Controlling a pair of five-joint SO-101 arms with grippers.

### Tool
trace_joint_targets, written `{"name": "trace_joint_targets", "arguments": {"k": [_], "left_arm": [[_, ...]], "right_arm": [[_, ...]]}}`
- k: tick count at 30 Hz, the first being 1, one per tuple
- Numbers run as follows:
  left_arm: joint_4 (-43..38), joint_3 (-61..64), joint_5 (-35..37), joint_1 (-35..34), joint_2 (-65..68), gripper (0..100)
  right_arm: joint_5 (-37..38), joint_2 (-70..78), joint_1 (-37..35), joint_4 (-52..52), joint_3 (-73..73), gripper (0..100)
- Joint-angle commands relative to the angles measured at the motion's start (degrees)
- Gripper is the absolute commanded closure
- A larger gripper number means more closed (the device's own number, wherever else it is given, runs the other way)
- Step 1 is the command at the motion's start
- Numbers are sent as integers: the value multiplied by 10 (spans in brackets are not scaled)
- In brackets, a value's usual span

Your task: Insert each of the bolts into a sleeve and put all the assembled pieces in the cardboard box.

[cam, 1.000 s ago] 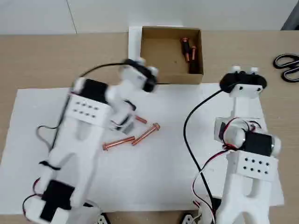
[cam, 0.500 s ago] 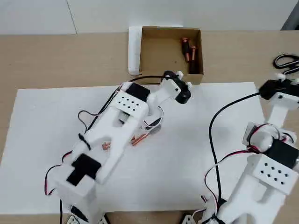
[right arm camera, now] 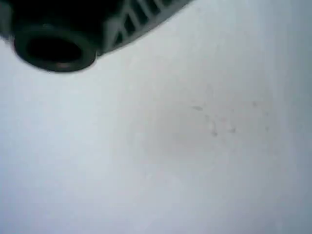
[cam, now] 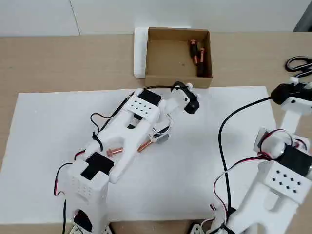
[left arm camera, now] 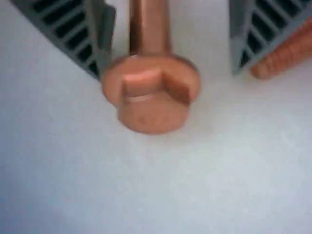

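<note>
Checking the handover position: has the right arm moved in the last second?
Yes. The right arm, holding a sleeve, swung away from the cardboard box toward the scissors, then stopped.

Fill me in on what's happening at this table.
The left gripper is down on the white sheet, its fingers open on either side of a copper bolt and not yet closed on it. A second bolt lies right beside it. The right gripper is above the sheet off to the side and appears to hold a black sleeve. Two assembled pieces already lie in the cardboard box.
</note>
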Motion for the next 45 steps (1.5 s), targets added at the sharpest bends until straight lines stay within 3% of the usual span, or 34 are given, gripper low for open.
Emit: {"name": "trace_joint_targets", "arguments": {"k": [1, 10, 17, 24, 33, 37, 45], "left_arm": [[-16, -18, -1, 2, 4, 840], [-16, -16, -1, 2, 7, 841], [-16, -15, 6, 2, 7, 949], [-8, -30, 29, 3, -3, 964], [155, -219, 31, 3, -76, 964], [229, -327, 67, 3, -99, 964], [237, -376, 128, -2, -185, 964]], "right_arm": [[2, -13, 6, -8, -3, 995], [1, -14, 6, -8, -3, 995], [1, -17, 6, -7, -3, 995], [3, -17, 6, 4, -4, 995], [3, -18, 3, 4, -4, 995], [4, -18, 3, 4, -4, 995], [4, -18, 2, 5, -3, 995]]}}
